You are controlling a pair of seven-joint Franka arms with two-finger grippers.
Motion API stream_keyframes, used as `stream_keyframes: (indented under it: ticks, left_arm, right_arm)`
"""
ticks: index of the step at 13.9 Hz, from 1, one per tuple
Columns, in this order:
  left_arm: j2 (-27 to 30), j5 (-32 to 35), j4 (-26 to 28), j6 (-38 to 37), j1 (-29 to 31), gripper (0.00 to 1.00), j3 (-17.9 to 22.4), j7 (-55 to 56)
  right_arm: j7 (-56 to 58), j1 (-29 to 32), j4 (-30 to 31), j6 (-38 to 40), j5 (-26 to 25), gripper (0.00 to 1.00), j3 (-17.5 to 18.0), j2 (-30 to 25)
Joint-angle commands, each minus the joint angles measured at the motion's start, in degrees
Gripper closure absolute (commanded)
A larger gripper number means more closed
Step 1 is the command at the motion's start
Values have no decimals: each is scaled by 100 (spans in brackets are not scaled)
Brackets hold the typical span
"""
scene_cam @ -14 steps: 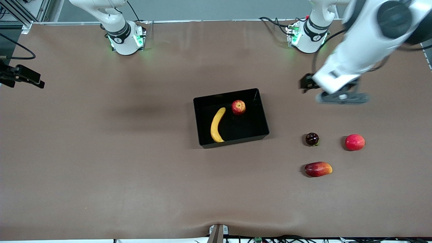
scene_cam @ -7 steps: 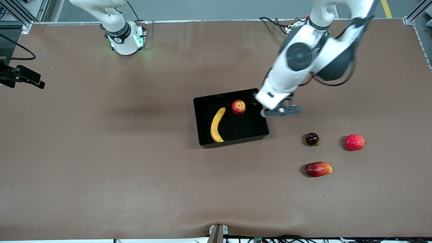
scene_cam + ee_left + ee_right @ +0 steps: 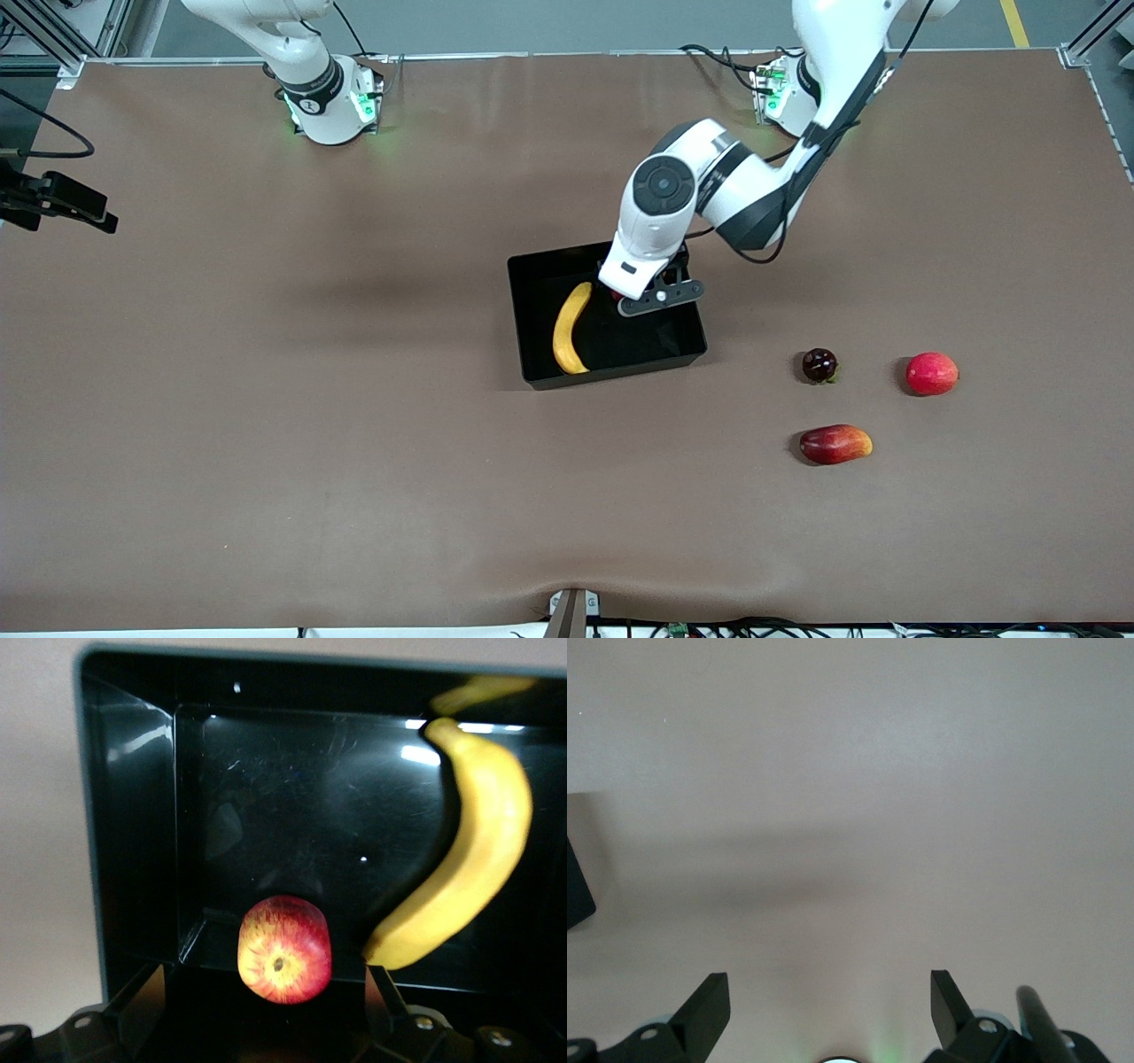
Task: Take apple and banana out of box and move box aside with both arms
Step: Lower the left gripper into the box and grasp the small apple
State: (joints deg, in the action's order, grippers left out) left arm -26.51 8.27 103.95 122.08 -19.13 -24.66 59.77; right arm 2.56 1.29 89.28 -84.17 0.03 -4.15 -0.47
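A brown-covered bench [image 3: 354, 399] fills the frame. At centre sits the shallow glossy black plastic tray [image 3: 540, 372], holding the long curved yellow banana [image 3: 570, 326] and small red-and-yellow apple [image 3: 284, 949]. The left claw [image 3: 266, 988] hangs wide open over the apple. The right claw [image 3: 830, 997], spread wide, waits over bare bench.

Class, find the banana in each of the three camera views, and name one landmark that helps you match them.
Front view: banana lies in the black tray, beside the left hand.
Left wrist view: banana curves beside the apple.
Right wrist view: not in it.
Shared landmark: the black tray's wall.
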Motion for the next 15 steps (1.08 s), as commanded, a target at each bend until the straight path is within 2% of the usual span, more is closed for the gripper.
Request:
stream_keyframes:
  ticks: [1,7,10,11,12,13,15]
  left_arm:
    - [-143,183,46,141,-56,0,5,123]
    - [-337,183,775,1299,-135,0,5,298]
    - [-468,183,793,1380,-144,0,5,299]
    - [-478,183,793,1389,-144,5,5,299]
    - [-478,209,785,1389,-152,31,5,299]
    - [-478,210,785,1389,-161,50,5,299]
    - [-382,218,732,1328,-161,100,5,255]
  right_arm:
    - [34,126,-51,58,-12,0,72,12]
    - [34,135,-25,49,-12,0,81,21]
    - [34,135,-16,49,-12,0,81,21]
    - [34,152,-25,49,-12,0,72,21]
    - [34,222,-25,49,-12,0,81,38]
    - [34,240,-25,49,-12,0,90,56]
    - [34,196,-25,49,-12,0,90,56]
